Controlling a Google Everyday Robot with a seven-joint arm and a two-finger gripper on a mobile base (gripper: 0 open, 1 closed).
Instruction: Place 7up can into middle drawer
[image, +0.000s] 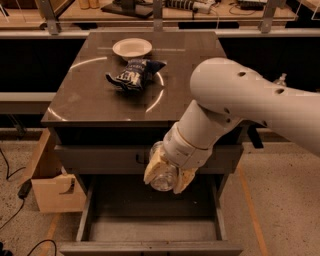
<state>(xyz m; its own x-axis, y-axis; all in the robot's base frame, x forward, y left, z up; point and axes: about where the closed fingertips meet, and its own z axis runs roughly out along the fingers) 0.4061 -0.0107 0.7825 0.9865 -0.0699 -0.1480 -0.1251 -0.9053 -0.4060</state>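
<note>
We see the tan two-finger gripper clamped around the small silvery aluminium 7up can, hanging above the wide grey metal middle drawer; it stands open to receive the can; lowering seems next

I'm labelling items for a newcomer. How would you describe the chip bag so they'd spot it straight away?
Find the dark cabinet top; near its back edge sits a white bowl, and the chip bag lies just in front of it. It is crumpled and dark blue, unlike the pale 7up can in the hand, which hangs over the open middle drawer.
</note>
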